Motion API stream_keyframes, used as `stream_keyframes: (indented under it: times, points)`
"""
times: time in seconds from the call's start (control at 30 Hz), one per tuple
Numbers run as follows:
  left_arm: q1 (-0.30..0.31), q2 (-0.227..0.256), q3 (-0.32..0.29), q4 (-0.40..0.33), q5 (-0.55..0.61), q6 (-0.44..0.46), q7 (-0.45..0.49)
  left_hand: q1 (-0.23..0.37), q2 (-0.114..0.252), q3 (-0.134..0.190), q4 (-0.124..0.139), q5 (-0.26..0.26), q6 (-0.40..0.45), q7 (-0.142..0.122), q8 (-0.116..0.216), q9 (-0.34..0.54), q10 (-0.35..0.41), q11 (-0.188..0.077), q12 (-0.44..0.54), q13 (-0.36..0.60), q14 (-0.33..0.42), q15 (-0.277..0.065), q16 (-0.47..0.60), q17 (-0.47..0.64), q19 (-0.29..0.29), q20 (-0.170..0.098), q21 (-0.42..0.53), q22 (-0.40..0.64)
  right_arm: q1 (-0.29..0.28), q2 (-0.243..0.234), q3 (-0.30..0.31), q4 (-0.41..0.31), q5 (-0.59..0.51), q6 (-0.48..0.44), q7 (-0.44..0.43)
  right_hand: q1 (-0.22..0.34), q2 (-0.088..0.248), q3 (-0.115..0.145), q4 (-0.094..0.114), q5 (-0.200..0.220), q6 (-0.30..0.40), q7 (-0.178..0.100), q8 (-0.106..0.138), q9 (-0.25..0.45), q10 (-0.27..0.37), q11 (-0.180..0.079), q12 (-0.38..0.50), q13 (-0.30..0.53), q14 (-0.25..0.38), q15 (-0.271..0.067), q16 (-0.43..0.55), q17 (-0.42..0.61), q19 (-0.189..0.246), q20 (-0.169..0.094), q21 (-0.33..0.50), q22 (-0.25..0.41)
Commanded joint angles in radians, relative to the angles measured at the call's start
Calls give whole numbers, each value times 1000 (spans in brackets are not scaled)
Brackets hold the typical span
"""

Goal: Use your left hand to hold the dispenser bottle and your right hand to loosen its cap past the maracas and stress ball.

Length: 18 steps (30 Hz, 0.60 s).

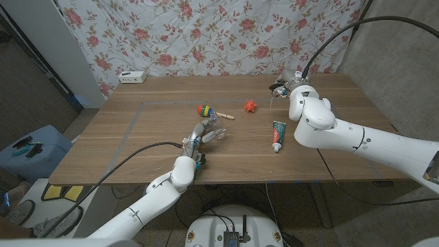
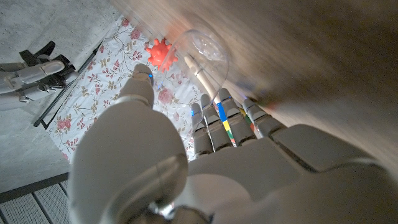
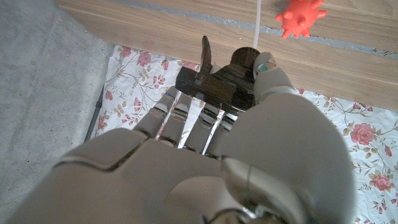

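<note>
Table: rectangular brown wooden table [image 1: 137, 147].
Backdrop: white rose-print fabric curtain [image 1: 206, 34] behind the table.
Wall: grey concrete wall [image 1: 401, 65] right of the table.
Floor: blue plastic bin [image 1: 31, 152] left of the table.

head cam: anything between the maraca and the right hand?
The red spiky stress ball sits roughly between the maraca and the right hand. The rest of that stretch is bare wood. The head view shows it.

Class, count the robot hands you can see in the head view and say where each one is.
2: left hand near the table's middle, right hand raised over the far right edge.
</note>
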Motion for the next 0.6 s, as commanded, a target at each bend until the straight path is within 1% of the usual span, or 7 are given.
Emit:
stream_keyframes:
  times: [0.03,0.27,0.4,0.5,0.6]
  points:
    - [5,12,-4,-23,-5,26,-8,-5,-8,-4,-2,8,-11,0,2,5,-9,2,-5,2,-12,-61,-1,4,-8,-1,1,4,-3,-1,2,12,41,10,-41,5,8,6,2,3,9,4,2,2,6,-5,3,6,8,-152,-1,1,12,-3,2,-1]
    - [4,22,-6,-38,-8,44,-18,-3,-16,-11,-5,13,-34,-1,-2,5,-29,6,-8,0,-26,-55,-1,4,-14,3,0,4,-3,2,2,21,59,14,-57,6,8,8,2,3,11,3,3,2,8,-5,4,6,9,-153,-2,1,12,-2,1,-1]
    - [5,30,-7,-49,-11,53,-25,-2,-23,-17,-7,18,-52,5,-4,4,-38,5,-8,0,-46,-51,-4,4,-20,8,0,4,-6,1,5,22,68,18,-67,6,8,7,2,3,11,4,2,2,7,-6,3,6,11,-153,0,2,12,-3,1,-1]
    - [6,34,-9,-54,-13,56,-28,-3,-28,-23,-8,22,-66,8,-4,4,-52,12,-9,-1,-65,-42,-5,4,-24,12,0,4,-12,2,10,21,75,17,-77,6,8,6,2,2,11,4,2,3,8,-4,4,7,11,-153,0,3,12,-3,1,-1]
    - [8,37,-10,-60,-13,60,-27,-4,-31,-26,-8,25,-76,8,-4,4,-61,12,-10,-2,-81,-41,-7,3,-26,14,0,4,-18,3,14,21,83,16,-86,6,8,7,2,2,11,4,2,3,7,-3,3,6,10,-153,-1,2,12,-3,1,-1]
